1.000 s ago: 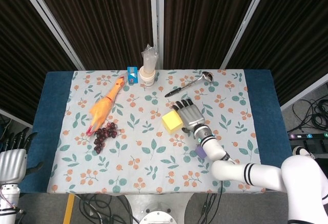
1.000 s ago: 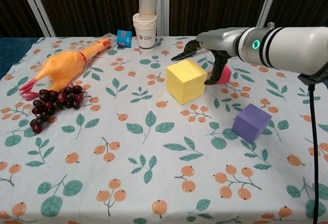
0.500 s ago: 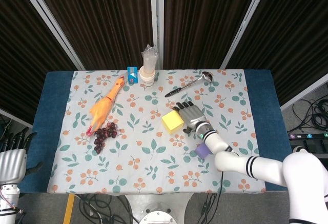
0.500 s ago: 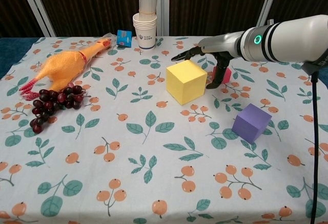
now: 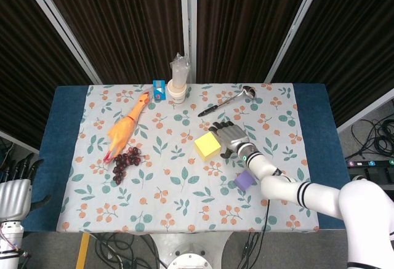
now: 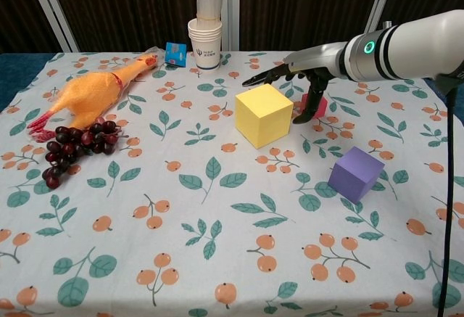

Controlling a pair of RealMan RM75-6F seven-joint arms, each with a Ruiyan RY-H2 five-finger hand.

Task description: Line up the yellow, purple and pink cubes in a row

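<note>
Right hand (image 6: 301,85) hovers spread over the pink cube (image 6: 315,104), gripping nothing; cube looks light, rigid, small — best pinched across opposite flat faces

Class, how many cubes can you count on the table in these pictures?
3. The yellow cube sits mid-table; the purple cube lies nearer the front right; the pink cube is mostly hidden behind the right hand.
</note>
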